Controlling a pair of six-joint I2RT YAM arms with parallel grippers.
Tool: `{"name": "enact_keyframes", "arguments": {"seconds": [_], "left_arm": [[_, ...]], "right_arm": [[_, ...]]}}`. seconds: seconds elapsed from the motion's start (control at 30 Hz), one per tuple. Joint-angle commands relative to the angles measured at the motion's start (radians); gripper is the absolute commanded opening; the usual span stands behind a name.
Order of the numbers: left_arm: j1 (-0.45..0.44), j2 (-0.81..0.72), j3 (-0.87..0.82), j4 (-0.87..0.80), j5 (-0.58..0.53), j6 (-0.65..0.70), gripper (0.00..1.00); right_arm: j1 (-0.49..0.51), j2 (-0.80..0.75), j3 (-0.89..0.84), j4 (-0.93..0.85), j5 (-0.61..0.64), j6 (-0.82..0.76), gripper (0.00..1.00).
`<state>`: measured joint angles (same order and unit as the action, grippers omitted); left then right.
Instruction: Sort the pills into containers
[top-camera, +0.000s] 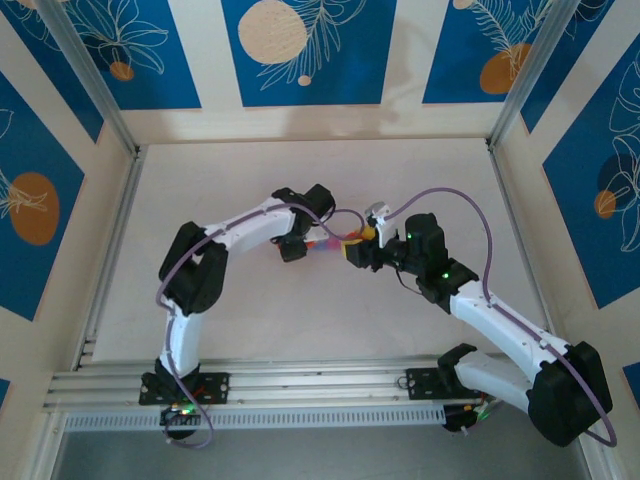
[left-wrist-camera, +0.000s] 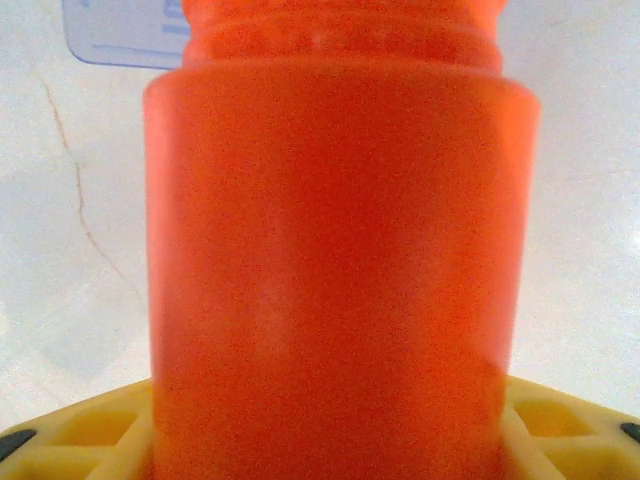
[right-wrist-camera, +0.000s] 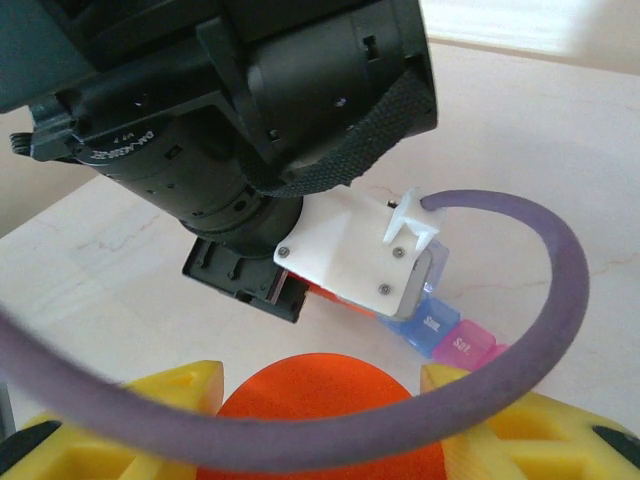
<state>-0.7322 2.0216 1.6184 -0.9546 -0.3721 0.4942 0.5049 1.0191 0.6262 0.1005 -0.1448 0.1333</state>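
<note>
Your left gripper (top-camera: 294, 249) is clamped on a smooth translucent orange pill bottle (left-wrist-camera: 340, 250), and your right gripper (right-wrist-camera: 320, 392) has its yellow gridded fingers (right-wrist-camera: 170, 400) closed against a rounded orange piece (right-wrist-camera: 300, 425). The left arm's black wrist (right-wrist-camera: 230, 110), its white camera bracket (right-wrist-camera: 350, 250) and a looping purple cable (right-wrist-camera: 560, 260) hide much of the pill-box strip (right-wrist-camera: 448, 336). The strip's blue, purple and pink translucent sections lie on the pale veined table (right-wrist-camera: 110, 270) just beneath that bracket.

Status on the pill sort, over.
Left fingers clamp orange bottle. Right fingers flank orange piece, grip unclear. Pill box on table between them. Purple cable crosses right camera.
</note>
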Motion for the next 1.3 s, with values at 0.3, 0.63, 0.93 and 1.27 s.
{"name": "enact_keyframes", "arguments": {"seconds": [0.3, 0.63, 0.93, 1.27], "left_arm": [[0.071, -0.222, -0.288, 0.31, 0.226, -0.104, 0.0], [0.125, -0.508, -0.644, 0.814, 0.412, -0.24, 0.0], [0.169, -0.766, -1.058, 1.505, 0.651, -0.336, 0.0], [0.173, -0.796, -1.347, 2.328, 0.622, -0.537, 0.0]], "right_arm": [[-0.001, -0.038, 0.006, 0.056, -0.024, 0.023, 0.3], [-0.003, -0.141, 0.061, -0.016, -0.064, 0.069, 0.3], [-0.003, -0.174, 0.079, -0.075, -0.032, 0.054, 0.3], [-0.003, -0.171, 0.005, 0.006, -0.028, 0.07, 0.3]]}}
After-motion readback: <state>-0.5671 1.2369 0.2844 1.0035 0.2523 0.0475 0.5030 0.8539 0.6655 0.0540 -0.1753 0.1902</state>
